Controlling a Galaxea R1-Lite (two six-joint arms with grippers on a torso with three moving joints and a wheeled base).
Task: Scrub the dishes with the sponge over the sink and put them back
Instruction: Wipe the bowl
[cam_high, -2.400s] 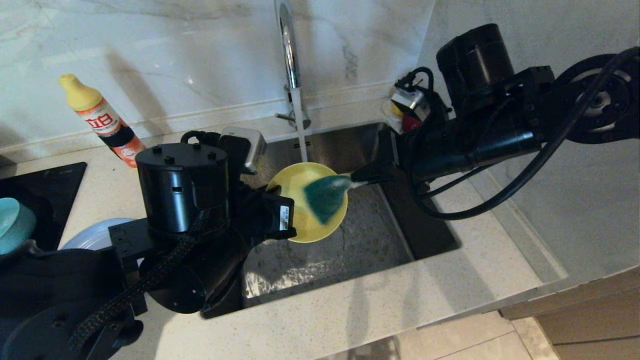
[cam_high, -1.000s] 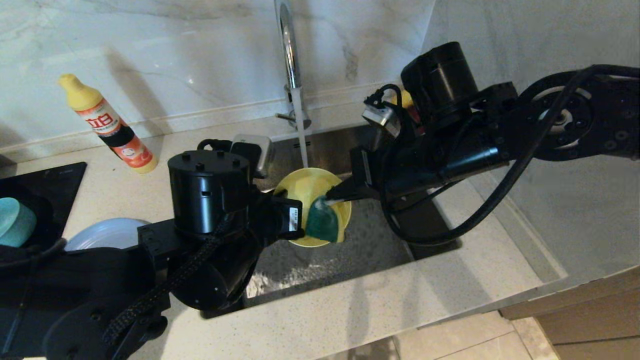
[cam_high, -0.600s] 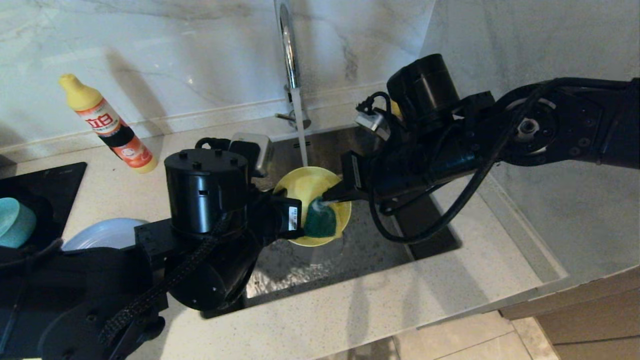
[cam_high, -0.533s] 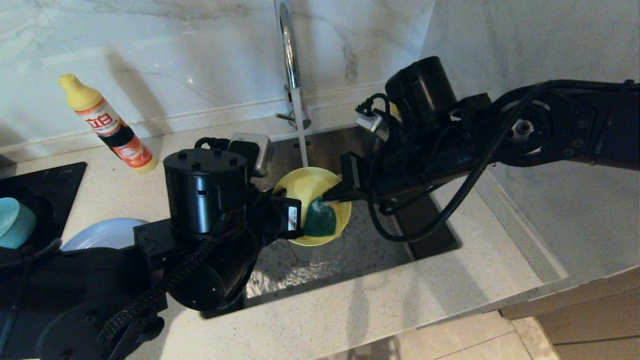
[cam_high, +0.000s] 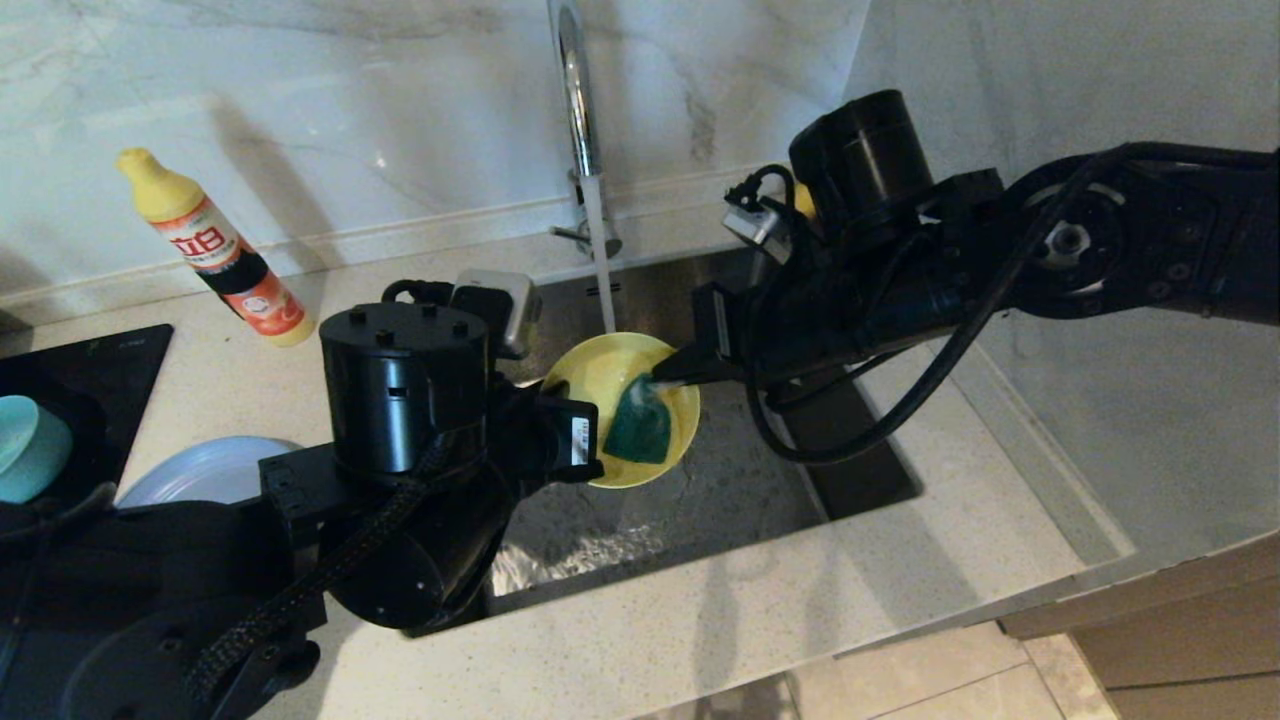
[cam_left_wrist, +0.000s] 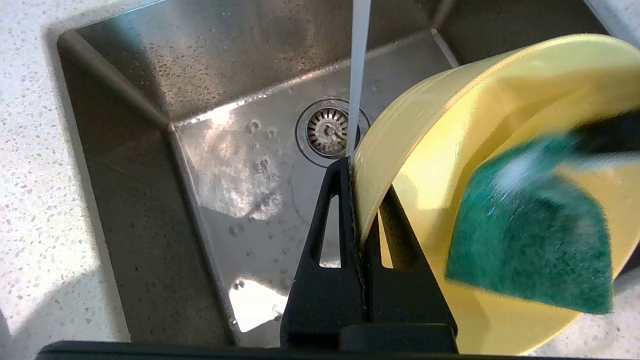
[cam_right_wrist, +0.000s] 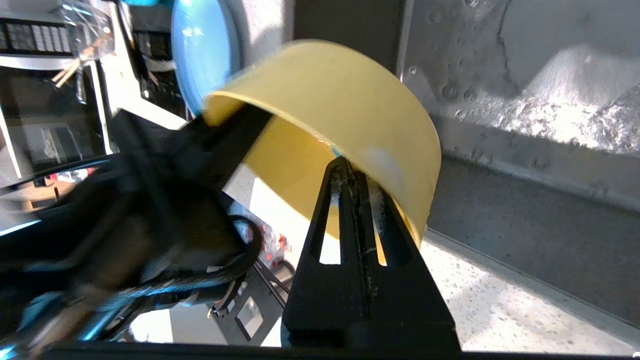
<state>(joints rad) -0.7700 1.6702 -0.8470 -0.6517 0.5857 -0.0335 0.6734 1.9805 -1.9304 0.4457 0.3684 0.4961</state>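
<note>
Over the stainless steel sink (cam_high: 860, 470), under the running stream from the chrome gooseneck tap (cam_high: 572, 90), the scrubbing step is in hand. One yellow bowl (cam_high: 610, 375) is held tilted above the basin by the left gripper (cam_left_wrist: 357, 200), whose jaws are pressed together on the bowl's rim. One sponge (cam_high: 637, 428), green scouring face showing, is pinched at its upper end by the closed right gripper (cam_high: 665, 378) and lies against the bowl's inner wall. To do this step well, it seems best to keep the scouring face flat on the inner surface, sweep it around the whole wall and base, and keep the bowl over the basin so run-off drains to the single strainer (cam_left_wrist: 327, 131). The rim grip looks narrow, so scrubbing pressure should stay moderate to avoid levering the bowl loose. On the counter on the robot's left stand one grey-blue plate (cam_high: 200, 475), one teal-blue bowl (cam_high: 30, 445) and one detergent bottle (cam_high: 215, 250).
</note>
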